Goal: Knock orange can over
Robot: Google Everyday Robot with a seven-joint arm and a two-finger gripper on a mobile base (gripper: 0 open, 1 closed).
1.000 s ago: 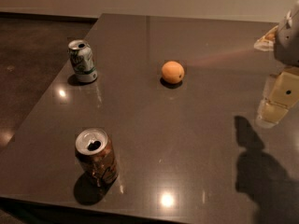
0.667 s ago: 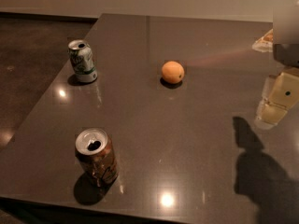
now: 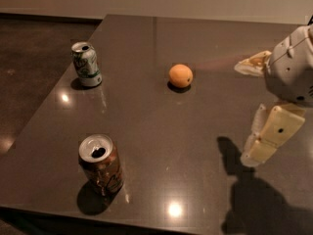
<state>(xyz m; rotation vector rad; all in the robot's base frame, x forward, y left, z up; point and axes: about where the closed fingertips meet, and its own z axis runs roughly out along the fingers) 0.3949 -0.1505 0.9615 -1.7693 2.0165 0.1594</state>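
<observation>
The orange can (image 3: 101, 164) stands upright near the table's front left, coppery with a silver top and an open drinking hole. My gripper (image 3: 245, 112) is at the right side of the table, far from the can, hovering above the surface with its shadow below it. It is open and empty, with one pale finger (image 3: 253, 63) up and the other finger (image 3: 268, 135) lower down.
A green-and-white can (image 3: 86, 64) stands upright at the back left. A round orange fruit (image 3: 180, 75) lies near the table's middle. The dark table (image 3: 161, 131) has its left edge (image 3: 54, 89) running diagonally, with floor beyond it.
My gripper has shifted a little to the left and down, further into view. The cans and the fruit have not moved.
</observation>
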